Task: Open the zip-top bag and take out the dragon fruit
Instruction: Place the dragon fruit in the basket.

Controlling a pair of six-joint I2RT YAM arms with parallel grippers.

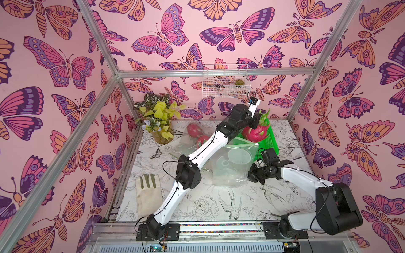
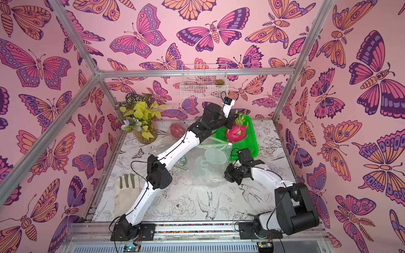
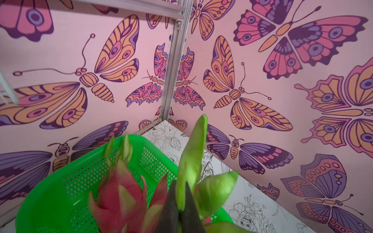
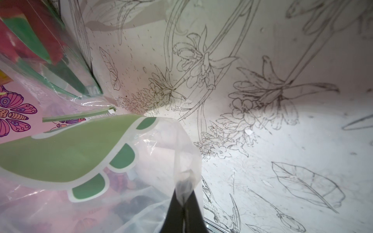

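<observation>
The left gripper (image 3: 180,213), clamped on a fruit's (image 1: 256,131) leaf (image 3: 191,161), hangs it over the basket (image 3: 60,193); next, let go. The right gripper (image 4: 182,203) pinches the bag (image 4: 141,161); more fruit (image 1: 194,129) lies beyond it.

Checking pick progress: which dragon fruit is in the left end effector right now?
The dragon fruit over the green basket, pinched by a green leafy scale in the left end effector. The other fruits lie in the basket and the zip-top bag.

The zip-top bag (image 1: 232,166) is clear, glossy, crinkled plastic. The basket (image 3: 60,193) is shiny perforated green plastic; the glove (image 1: 148,197) matt cloth.
</observation>
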